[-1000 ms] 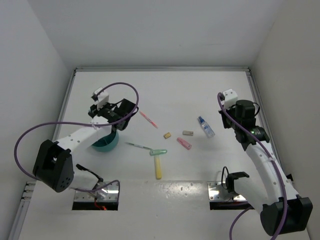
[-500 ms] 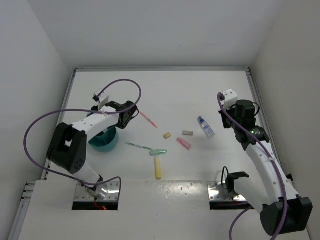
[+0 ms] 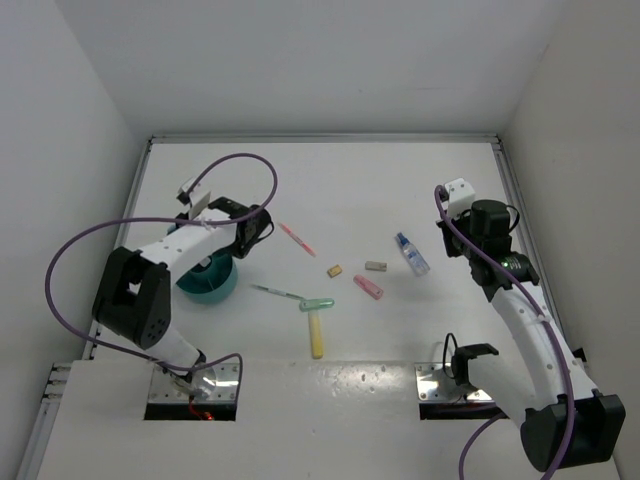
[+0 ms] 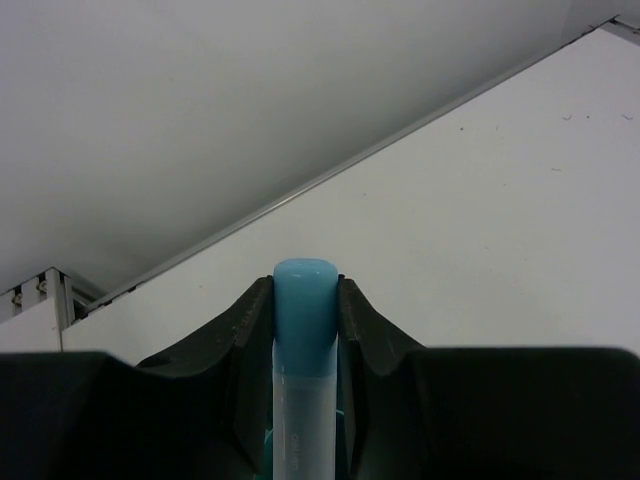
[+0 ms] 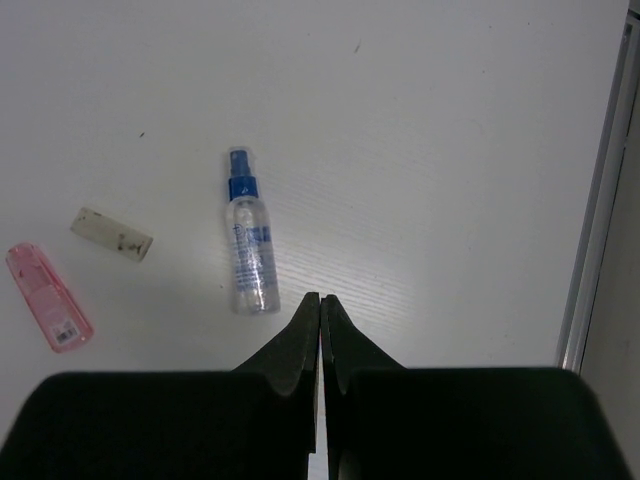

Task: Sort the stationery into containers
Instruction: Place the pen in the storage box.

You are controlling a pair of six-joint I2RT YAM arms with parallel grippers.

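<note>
Two arms on my screen. The left gripper [image 4: 305,288] has its jaws clamped on the light-blue plastic marker [image 4: 303,340], one black finger pressing each side. The marker's long axis runs straight along the fingers, and its rounded blue end pokes just past the tips, pointing away from the wrist camera toward the white table [image 4: 500,230]. From above, that gripper sits just beyond the round teal plastic cup [image 3: 208,284], aimed to the left; I can't make out the marker itself in that view. The right gripper [image 5: 320,305] has its jaws pressed together on nothing. It hangs over the table near the clear spray bottle with a blue collar [image 5: 247,240], which lies flat with its nozzle pointing away from the fingers. Left of the bottle lie a tan eraser block [image 5: 111,233] and a flat pink marker [image 5: 48,296], the marker on a slant. Mid-table from above, the yellow marker [image 3: 316,340] lies with its length running near to far. The thin green pen [image 3: 277,292] runs roughly left to right, near the cup. The thin pink-red pen [image 3: 297,239] slants from far-left to near-right, just right of the left gripper. A second tan eraser [image 3: 335,270] sits between that pen and the pink marker.
</note>
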